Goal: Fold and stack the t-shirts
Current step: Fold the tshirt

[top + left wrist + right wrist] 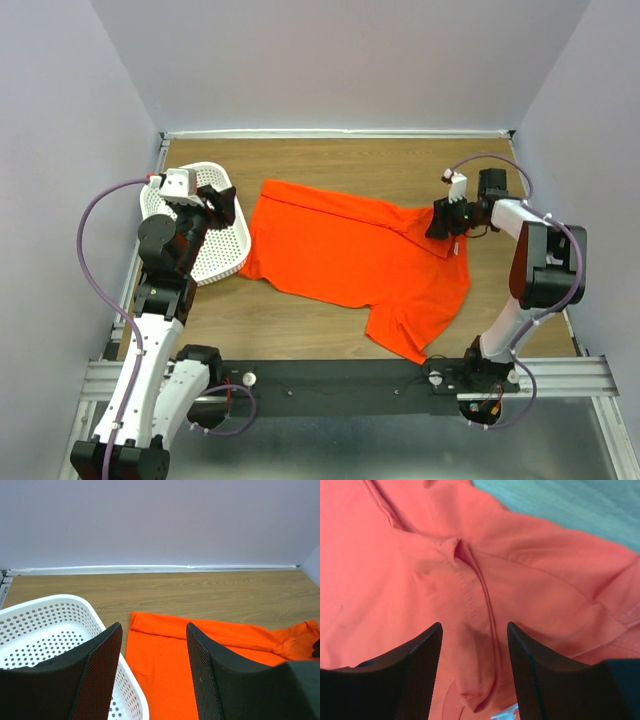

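Right hand (474,626), jaws parted, hangs over the creased orange-red t-shirt (350,255).

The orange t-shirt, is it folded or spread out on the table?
Mostly spread, not folded: the t-shirt lies flat across the table, only its far edge turned over, creased near the right end effector.

Lighting: bright, even, diffuse, from overhead. Shadows: soft and narrow, along the t-shirt (340,250) hem and beside the basket (225,255) on the surface (330,165). Top view: sharp; walls (60,120) splay at the edges. Left wrist view: clear, left tool (153,626) fingers slightly soft. Right wrist view: t-shirt washed salmon-pink, mildly soft; surface tinted teal.
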